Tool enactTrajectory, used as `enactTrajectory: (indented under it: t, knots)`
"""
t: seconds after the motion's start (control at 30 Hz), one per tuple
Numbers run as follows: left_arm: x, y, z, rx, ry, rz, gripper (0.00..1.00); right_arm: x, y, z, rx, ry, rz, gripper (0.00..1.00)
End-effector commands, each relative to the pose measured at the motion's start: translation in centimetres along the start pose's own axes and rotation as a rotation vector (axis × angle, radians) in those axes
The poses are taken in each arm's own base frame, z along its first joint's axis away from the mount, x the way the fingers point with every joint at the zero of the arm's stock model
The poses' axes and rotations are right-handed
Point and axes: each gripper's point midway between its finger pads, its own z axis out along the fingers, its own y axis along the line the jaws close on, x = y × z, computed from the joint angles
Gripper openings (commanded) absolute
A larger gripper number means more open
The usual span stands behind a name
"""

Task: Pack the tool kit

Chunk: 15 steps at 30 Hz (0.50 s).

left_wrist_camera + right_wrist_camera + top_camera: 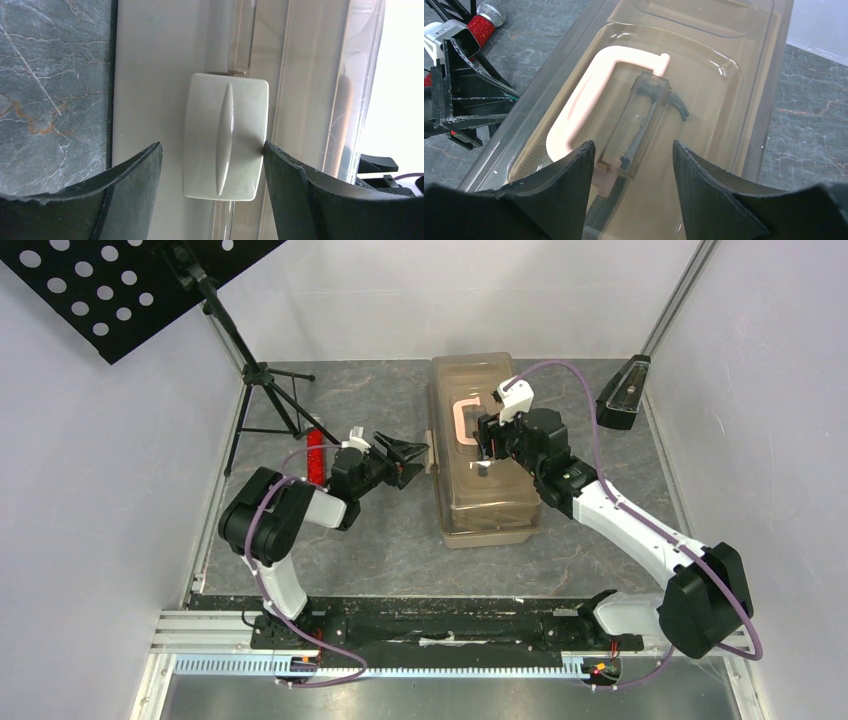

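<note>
Top external view: the tan, translucent toolbox sits closed in the middle of the grey marbled surface, its long side running away from the arms. The left hand points at its left wall, and the right hand is poised over the lid, just beside the pale handle.

In the left wrist view, the left hand's fingers are spread and straddle a white latch on the box wall. One pad looks to be touching the latch's edge, the other stands clear of it, and nothing is clamped. The right wrist view shows the right hand likewise released, fingers apart above the lid and holding nothing. A dark tool shows dimly through the plastic beside the folded-down handle. A red microphone lies near the foot of a black music stand, well apart from the box.

With the lid down and no loose tools in sight, the job appears to be at the fastening stage. The box is likely rigid and slippery on its broad, smooth faces. It looks too wide for either hand to span, and is probably weighty with tools inside. The handle is the sound place to take hold for lifting, while the latch calls for a press on its ridged face rather than a pinch.
</note>
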Motion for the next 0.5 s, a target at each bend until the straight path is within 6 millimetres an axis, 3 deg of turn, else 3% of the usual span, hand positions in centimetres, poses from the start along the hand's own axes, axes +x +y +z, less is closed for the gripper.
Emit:
enactTrajectory:
  t: [0.0,0.47]
  knots:
    - [-0.2,0.7,-0.3,-0.074,-0.009,0.105,0.79,7.6,0.9,-1.5,-0.050,0.259,-0.033,0.61]
    - [-0.7,-0.6,0.1,-0.154,0.002,0.232,0.56,7.5,0.8,-1.6,-0.048,0.256,-0.037,0.61]
